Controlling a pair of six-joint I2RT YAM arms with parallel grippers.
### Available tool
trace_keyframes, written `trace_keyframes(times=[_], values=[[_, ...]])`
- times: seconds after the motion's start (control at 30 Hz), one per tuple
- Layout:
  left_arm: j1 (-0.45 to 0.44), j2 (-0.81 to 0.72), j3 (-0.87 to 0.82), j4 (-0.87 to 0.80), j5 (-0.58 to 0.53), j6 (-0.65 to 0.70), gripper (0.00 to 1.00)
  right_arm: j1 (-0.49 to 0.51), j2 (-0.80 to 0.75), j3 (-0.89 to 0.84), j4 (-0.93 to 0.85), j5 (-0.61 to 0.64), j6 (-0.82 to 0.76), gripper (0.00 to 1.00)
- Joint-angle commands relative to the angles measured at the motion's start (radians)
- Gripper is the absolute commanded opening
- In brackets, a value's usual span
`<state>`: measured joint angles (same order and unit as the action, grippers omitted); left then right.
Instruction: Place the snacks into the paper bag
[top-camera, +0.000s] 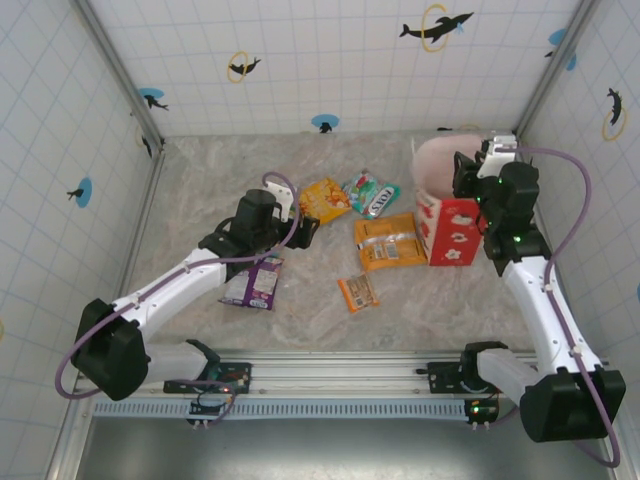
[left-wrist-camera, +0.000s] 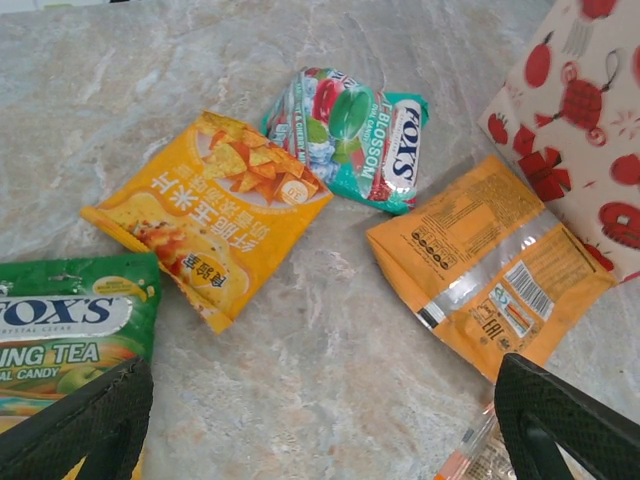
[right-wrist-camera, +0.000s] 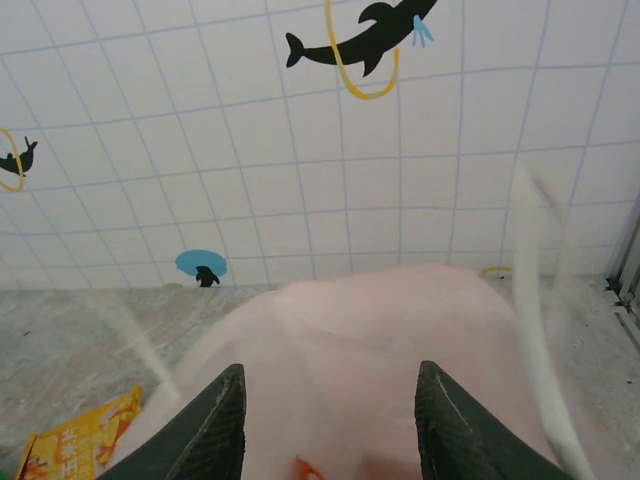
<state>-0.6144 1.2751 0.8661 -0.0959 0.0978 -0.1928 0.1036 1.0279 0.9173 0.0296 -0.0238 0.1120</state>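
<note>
A: Where do the snacks lie?
B: On the surface (top-camera: 300, 330): yellow packet (left-wrist-camera: 210, 215), teal packet (left-wrist-camera: 350, 140), green packet (left-wrist-camera: 70, 330), purple packet (top-camera: 252, 285), orange bar (top-camera: 357, 292). The orange pouch (left-wrist-camera: 490, 270) lies just beside the paper bag (top-camera: 452, 235).
A: And the hands?
B: The left hand (left-wrist-camera: 325, 368) is wide open and empty above the packets. The right hand (right-wrist-camera: 330, 372) is over the bag's mouth, fingers apart, holding nothing.

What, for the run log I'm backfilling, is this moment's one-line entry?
left gripper open above snacks | right gripper open over paper bag | several snacks on table
</note>
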Motion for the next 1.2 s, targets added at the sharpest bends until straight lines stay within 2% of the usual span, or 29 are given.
trace_keyframes(times=[0.0, 0.27, 0.6, 0.77, 0.9, 1.07, 1.17], values=[[0.002, 0.017, 0.026, 0.004, 0.04, -0.02, 0.89, -0.003, -0.043, 0.05, -0.019, -0.014, -0.003, 0.47], [0.002, 0.055, 0.013, 0.022, 0.118, -0.068, 0.87, -0.001, -0.149, 0.05, -0.186, -0.093, 0.052, 0.47], [0.001, 0.22, -0.005, 0.183, 0.31, -0.349, 0.84, 0.004, -0.332, -0.146, -0.348, -0.276, 0.243, 0.47], [-0.006, 0.317, -0.026, 0.309, 0.364, -0.498, 0.8, 0.019, -0.422, -0.302, -0.357, -0.338, 0.354, 0.47], [-0.023, 0.406, 0.012, 0.334, 0.385, -0.532, 0.79, 0.028, -0.503, -0.393, -0.345, -0.339, 0.408, 0.47], [-0.04, 0.514, 0.045, 0.387, 0.411, -0.595, 0.7, 0.04, -0.575, -0.474, -0.331, -0.352, 0.459, 0.47], [-0.054, 0.567, 0.078, 0.385, 0.415, -0.613, 0.69, 0.044, -0.593, -0.503, -0.318, -0.369, 0.478, 0.47]])
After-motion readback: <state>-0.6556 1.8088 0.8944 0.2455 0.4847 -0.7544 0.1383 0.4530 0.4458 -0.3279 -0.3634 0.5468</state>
